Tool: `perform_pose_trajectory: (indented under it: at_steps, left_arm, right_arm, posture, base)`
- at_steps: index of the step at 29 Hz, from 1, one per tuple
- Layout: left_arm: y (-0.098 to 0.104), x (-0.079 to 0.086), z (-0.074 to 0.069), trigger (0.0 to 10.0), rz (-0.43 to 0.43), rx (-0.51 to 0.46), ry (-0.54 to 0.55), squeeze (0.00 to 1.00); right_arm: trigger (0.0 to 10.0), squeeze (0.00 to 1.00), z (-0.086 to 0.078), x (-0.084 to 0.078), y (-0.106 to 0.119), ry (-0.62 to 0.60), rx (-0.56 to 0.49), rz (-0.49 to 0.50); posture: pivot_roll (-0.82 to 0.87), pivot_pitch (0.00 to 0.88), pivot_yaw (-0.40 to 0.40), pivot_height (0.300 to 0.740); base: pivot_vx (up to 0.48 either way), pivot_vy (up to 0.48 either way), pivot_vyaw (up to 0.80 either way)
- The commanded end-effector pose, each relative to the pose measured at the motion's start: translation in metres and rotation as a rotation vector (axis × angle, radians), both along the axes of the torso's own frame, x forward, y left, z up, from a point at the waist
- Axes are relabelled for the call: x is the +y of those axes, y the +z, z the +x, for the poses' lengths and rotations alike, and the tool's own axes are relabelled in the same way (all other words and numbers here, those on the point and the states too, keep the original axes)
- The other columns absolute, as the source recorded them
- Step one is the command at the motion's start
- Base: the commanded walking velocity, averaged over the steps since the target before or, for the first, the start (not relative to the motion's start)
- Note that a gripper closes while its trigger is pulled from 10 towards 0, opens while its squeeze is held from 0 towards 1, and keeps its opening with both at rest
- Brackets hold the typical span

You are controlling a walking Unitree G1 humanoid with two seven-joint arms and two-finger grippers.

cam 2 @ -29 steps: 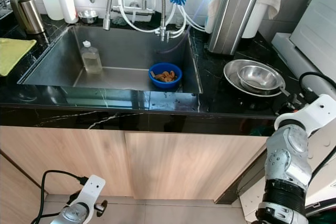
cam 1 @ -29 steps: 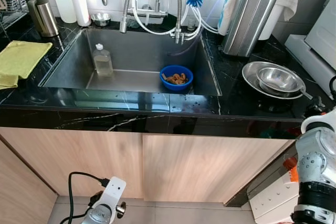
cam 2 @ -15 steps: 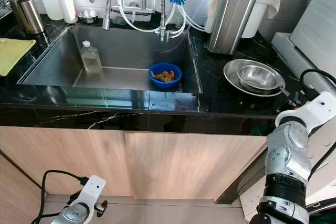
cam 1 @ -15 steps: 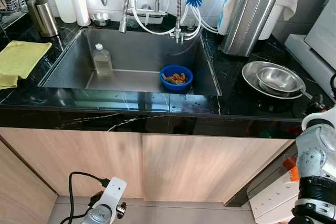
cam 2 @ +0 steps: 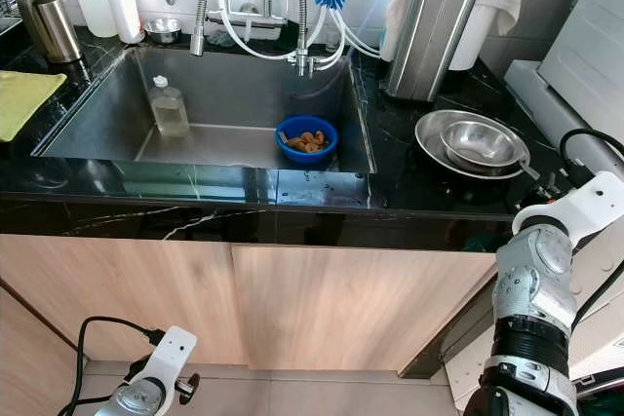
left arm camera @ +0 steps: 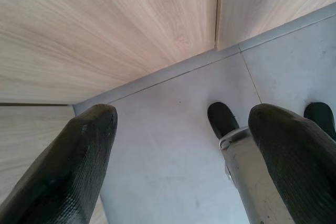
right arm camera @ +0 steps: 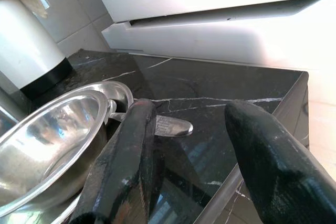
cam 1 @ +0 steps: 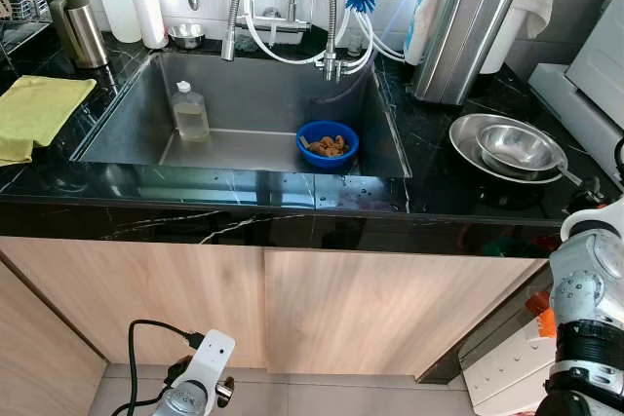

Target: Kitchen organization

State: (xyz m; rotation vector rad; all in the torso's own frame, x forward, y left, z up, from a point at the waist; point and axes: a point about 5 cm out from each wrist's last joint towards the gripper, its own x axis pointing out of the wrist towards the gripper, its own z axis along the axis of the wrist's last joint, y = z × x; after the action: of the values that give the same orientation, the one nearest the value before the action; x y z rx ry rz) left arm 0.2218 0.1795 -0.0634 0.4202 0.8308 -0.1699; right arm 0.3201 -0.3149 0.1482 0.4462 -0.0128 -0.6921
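- Far left on the black counter (cam 1: 244, 187) lies a yellow cloth (cam 1: 37, 109), with a steel kettle (cam 1: 78, 21) beyond it.
- Low on the left, the left gripper (left arm camera: 178, 150) hangs by the wooden cabinet doors (cam 1: 292, 309), fingers spread over grey floor.
- In the sink (cam 1: 136, 109) stands a clear bottle (cam 1: 190, 111); to its right sits a blue bowl (cam 1: 328, 144) of brown food.
- Right of the sink, steel bowls (cam 1: 515, 147) are stacked near a knife block (cam 1: 460, 36).
- The right gripper (right arm camera: 194, 145) hovers at the counter's right edge, fingers spread, beside the bowls.
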Motion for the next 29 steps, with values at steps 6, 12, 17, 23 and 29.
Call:
perform_pose_trajectory:
  at_steps: [6, 12, 17, 23, 29]
  left_arm:
    - [-0.0031, -0.0002, -0.0047, 10.0, 0.015, 0.024, -0.023, 0.00]
    - [-0.0031, -0.0004, -0.0046, 10.0, 0.017, 0.024, -0.026, 0.00]
    - [-0.0031, -0.0002, -0.0046, 10.0, 0.019, 0.023, -0.026, 0.00]
    - [-0.0032, -0.0003, -0.0047, 10.0, 0.021, 0.023, -0.026, 0.00]
    - [-0.0022, -0.0001, -0.0029, 10.0, 0.027, 0.019, -0.023, 0.00]
  right_arm:
    - [9.7, 0.00, 0.0025, -0.0037, 0.0032, -0.013, -0.018, 0.006]
    - [0.0, 0.00, 0.0032, -0.0034, 0.0034, -0.014, -0.026, 0.011]
    - [0.0, 0.00, 0.0038, -0.0034, 0.0038, -0.015, -0.032, 0.012]
    - [0.0, 0.00, 0.0045, -0.0030, 0.0039, -0.013, -0.036, 0.013]
    - [0.0, 0.00, 0.0051, -0.0028, 0.0045, -0.010, -0.038, 0.013]
  posture:
    - [0.14, 0.047, -0.102, 0.740]
    - [0.14, 0.045, -0.101, 0.740]
    - [0.14, 0.041, -0.100, 0.740]
    - [0.14, 0.036, -0.101, 0.740]
    - [0.14, 0.040, -0.103, 0.740]
  base:
    - [0.000, 0.000, 0.00]
    - [0.000, 0.000, 0.00]
    - [0.000, 0.000, 0.00]
    - [0.000, 0.000, 0.00]
    - [0.000, 0.000, 0.00]
